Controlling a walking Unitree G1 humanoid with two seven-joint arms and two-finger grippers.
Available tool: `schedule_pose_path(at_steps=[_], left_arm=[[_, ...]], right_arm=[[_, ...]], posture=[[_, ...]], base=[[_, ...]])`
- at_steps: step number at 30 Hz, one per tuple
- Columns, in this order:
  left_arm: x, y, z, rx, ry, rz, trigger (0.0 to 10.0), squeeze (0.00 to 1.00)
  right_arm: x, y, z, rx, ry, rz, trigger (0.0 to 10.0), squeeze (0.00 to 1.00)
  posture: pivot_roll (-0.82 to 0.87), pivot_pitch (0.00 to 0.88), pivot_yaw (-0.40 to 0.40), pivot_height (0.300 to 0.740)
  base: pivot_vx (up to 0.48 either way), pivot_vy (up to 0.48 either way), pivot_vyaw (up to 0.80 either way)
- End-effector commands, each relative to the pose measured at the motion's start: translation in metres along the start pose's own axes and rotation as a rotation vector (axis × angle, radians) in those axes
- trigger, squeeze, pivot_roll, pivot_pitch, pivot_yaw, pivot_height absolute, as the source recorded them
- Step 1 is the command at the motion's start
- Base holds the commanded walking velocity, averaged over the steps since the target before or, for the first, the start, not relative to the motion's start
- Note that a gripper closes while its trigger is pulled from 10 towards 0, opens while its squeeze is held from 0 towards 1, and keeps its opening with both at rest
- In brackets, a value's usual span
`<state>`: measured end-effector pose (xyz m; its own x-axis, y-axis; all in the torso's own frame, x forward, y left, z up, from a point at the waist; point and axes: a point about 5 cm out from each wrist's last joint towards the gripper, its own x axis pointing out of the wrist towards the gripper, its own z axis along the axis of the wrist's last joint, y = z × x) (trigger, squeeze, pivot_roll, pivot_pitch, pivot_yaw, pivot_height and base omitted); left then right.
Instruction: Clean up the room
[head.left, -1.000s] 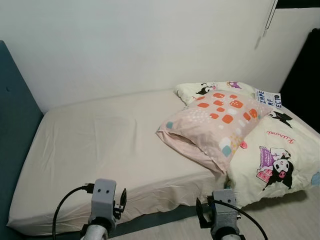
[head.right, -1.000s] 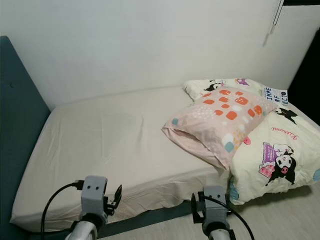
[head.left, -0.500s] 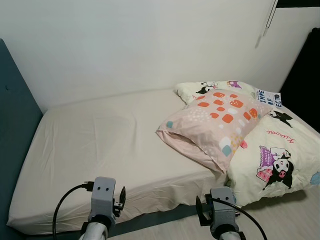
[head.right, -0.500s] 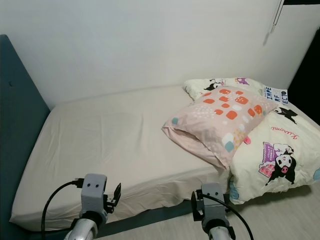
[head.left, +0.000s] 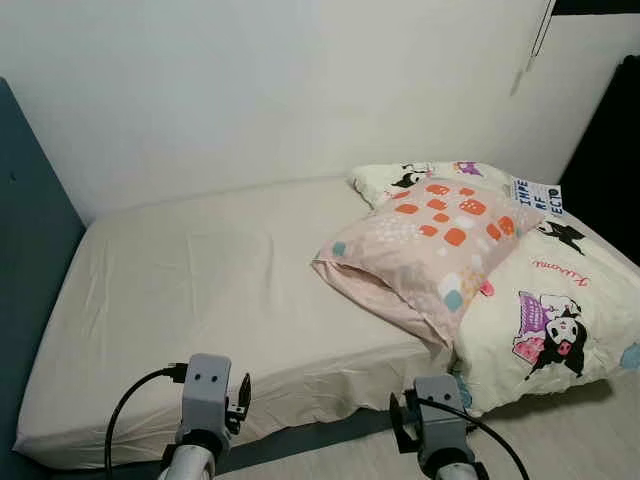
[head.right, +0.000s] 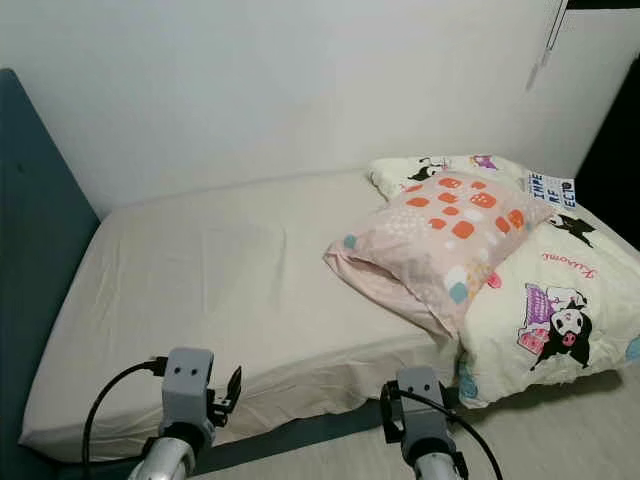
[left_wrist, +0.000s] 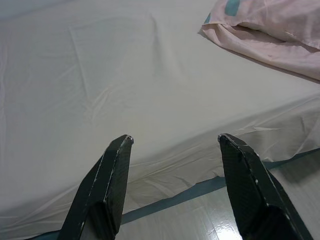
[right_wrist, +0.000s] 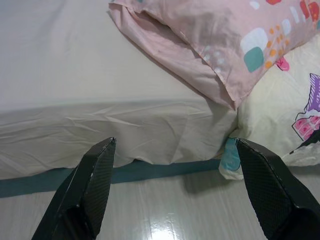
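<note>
Bed (head.left: 200, 290) largely bare, sheet (left_wrist: 100, 75) smooth. Pink pillow (head.left: 430, 240) lying askew across the cartoon-print duvet (head.left: 545, 310), both bunched at the right-hand end, duvet hanging over the edge toward the floor (right_wrist: 165, 215). Left gripper (left_wrist: 172, 187) spread wide, holding nothing, short of the near edge. Right gripper (right_wrist: 172, 192) likewise wide apart and empty. Judged barely begun: pillow and duvet not yet straightened.

A pink patterned pillow (head.left: 425, 250) lies tilted on the cream cartoon quilt (head.left: 545, 315) (bunched, overhanging the bed's edge).
</note>
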<state>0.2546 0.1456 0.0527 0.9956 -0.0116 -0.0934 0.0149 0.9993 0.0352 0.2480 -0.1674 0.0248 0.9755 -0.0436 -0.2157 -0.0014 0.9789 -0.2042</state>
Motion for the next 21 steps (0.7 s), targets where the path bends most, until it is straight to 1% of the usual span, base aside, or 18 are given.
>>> schedule_pose_path(at_steps=[1,12,13,16,18,21], left_arm=[[-0.0039,0.0011,-0.0078,0.013,0.027,0.005,10.0,0.0],[-0.0038,0.0006,-0.0085,0.012,0.03,0.007,10.0,0.0],[-0.0036,0.0005,-0.0085,0.012,0.03,0.007,10.0,0.0],[-0.0033,0.0003,-0.0087,0.012,0.032,0.009,10.0,0.0],[-0.0035,0.0001,-0.0087,0.013,0.032,0.01,10.0,0.0],[-0.0037,-0.0001,-0.0089,0.012,0.033,0.01,10.0,0.0]], right_arm=[[-0.0018,0.0006,-0.0038,-0.004,0.005,0.003,10.0,0.0],[-0.0029,0.0029,-0.007,-0.037,0.018,0.026,10.0,0.0],[-0.0025,0.0028,-0.0077,-0.051,0.027,0.023,10.0,0.0],[-0.0007,0.0024,-0.0098,-0.042,0.054,0.006,10.0,0.0],[-0.0008,0.0023,-0.0089,-0.024,0.044,0.002,10.0,0.0],[-0.0013,0.0026,-0.0072,-0.025,0.03,0.003,10.0,0.0]], posture=[[-0.03,0.13,0.008,0.74],[-0.03,0.129,0.008,0.74],[-0.03,0.129,0.009,0.74],[-0.03,0.131,0.009,0.74],[-0.03,0.134,0.009,0.74],[-0.03,0.136,0.009,0.74]], base=[[0.0,0.0,0.0],[0.0,0.0,0.0],[0.0,0.0,0.0],[0.0,0.0,0.0],[0.0,0.0,0.0],[0.0,0.0,0.0]])
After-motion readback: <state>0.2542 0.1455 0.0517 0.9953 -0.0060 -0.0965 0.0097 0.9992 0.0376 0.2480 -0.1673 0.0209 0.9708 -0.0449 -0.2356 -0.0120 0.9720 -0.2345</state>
